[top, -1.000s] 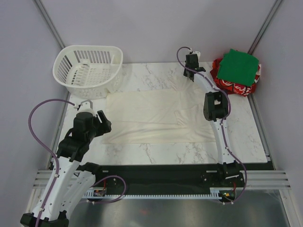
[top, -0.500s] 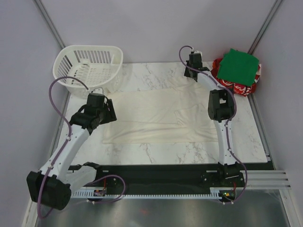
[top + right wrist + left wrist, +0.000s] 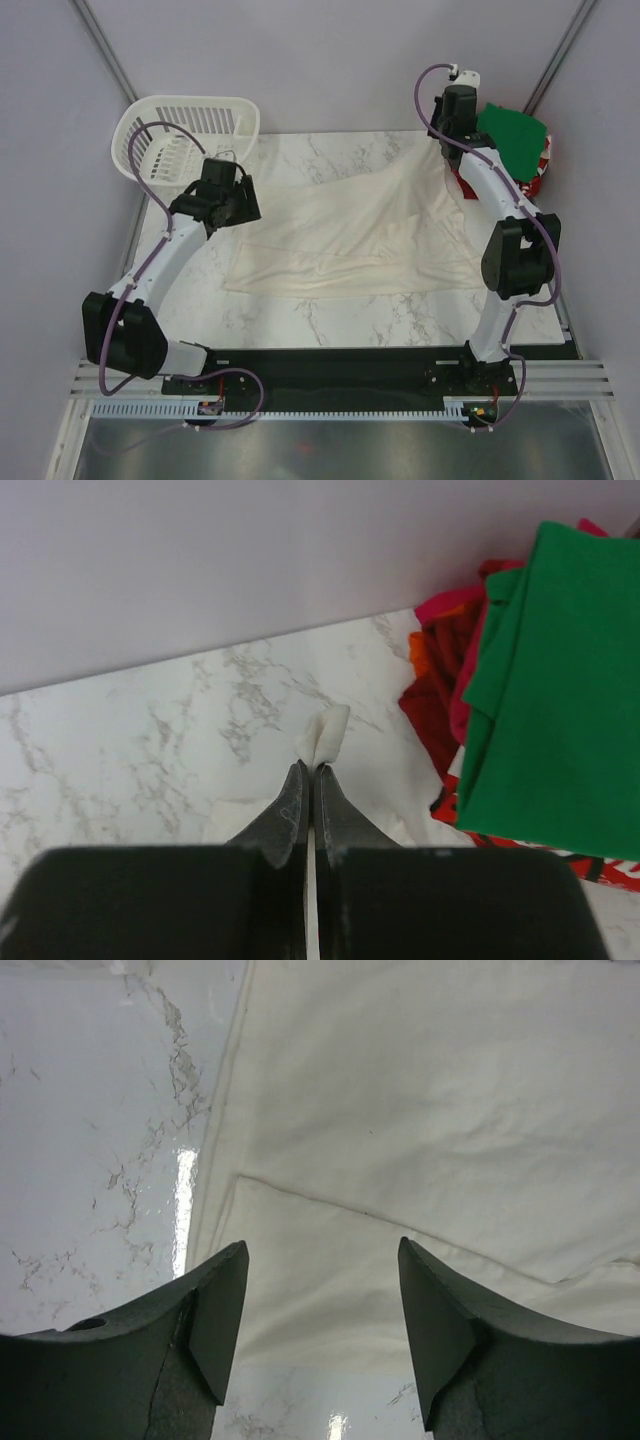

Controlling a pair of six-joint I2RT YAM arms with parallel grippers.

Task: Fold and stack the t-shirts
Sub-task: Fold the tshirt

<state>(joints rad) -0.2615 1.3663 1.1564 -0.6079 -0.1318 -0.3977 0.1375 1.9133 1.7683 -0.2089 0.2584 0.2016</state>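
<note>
Right claw (image 3: 312, 768) is pressed together on a corner of the cream t-shirt (image 3: 350, 235), a small tuft of cloth poking out past its tips in the wrist view; in the overhead view it sits at the upper right of the frame, and the cloth rises off the marble table (image 3: 320, 312) in a slanting sheet toward it; the rest of the cream t-shirt lies wrinkled across the middle of the table; left claw (image 3: 320, 1250) hangs spread wide over the shirt's left edge, centre left of the overhead frame, nothing between its fingers; a folded green t-shirt (image 3: 515, 135) rests on a crumpled red t-shirt (image 3: 545, 165) at the upper right, just beside the right claw; a white basket (image 3: 185, 125) stands at the upper left.
</note>
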